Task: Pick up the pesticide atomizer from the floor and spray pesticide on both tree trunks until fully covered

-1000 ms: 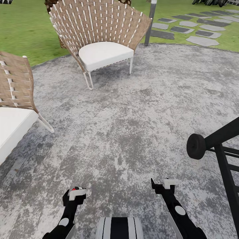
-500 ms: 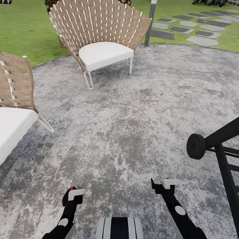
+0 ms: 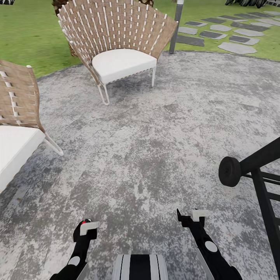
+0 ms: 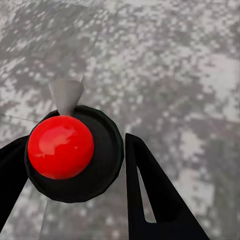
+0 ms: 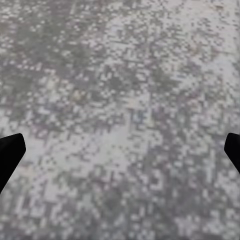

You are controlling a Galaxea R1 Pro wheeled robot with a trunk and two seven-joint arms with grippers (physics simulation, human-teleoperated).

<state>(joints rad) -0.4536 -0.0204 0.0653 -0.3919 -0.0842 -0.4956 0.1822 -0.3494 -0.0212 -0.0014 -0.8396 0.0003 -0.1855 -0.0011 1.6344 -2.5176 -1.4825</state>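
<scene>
Underfoot, across most of the head view: mottled grey paving, curved at its far edge. Beyond that edge: green lawn, with grey stepping stones set into it at far right. On the paving, far side: wicker chair with a fan-shaped back, white seat cushion and thin white legs, upright, facing the robot. At near left: second chair of the same make, cut off by the frame edge, well apart from the first. Just behind the first chair, at the paving's border: slim grey pole, upright. At right edge: black frame with sloping bars and a round black knob at its end. At bottom centre: black and white striped trunk. Left of the trunk: left gripper, raised off the paving, closed around the atomizer, of which a red spot shows at the gripper's tip. Confirmed in the left wrist view: atomizer seen from above as a round black body with a glossy red cap and a grey cone nozzle, flanked by two black fingers pressed close to its sides, paving below. Right of the trunk: right gripper, spread wide, holding nothing. Confirmed in the right wrist view: right gripper with fingertips at opposite edges, bare paving between.
</scene>
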